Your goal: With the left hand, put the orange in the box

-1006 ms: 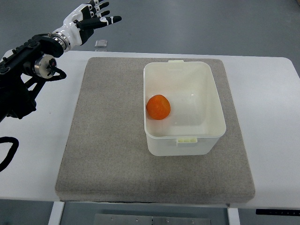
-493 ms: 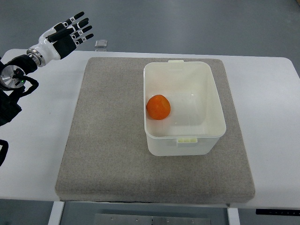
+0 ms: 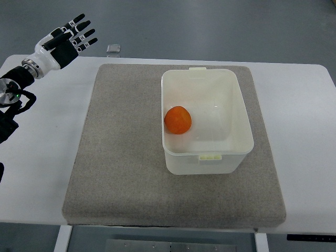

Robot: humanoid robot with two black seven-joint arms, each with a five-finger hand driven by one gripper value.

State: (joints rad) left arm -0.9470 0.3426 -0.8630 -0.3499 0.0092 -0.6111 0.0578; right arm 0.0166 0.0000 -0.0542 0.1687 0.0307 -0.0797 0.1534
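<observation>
the grey mat [image 3: 126, 157] covers the white desk [image 3: 37, 173]. mid-frame, the orange [image 3: 178, 119] sits inside the white box [image 3: 239, 113], against its left wall. far upper left, the left robot hand [image 3: 63, 41] hovers with fingers spread, holding nothing.

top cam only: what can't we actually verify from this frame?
- Right hand: not in the top view at all.
- Left arm: cut off by the picture's left edge; only the left hand, fingers spread, and forearm show.
- Small grey object past the table's far edge: too small to identify.
- Underside of the orange and the floor of the box beneath it: hidden by the orange itself.
</observation>
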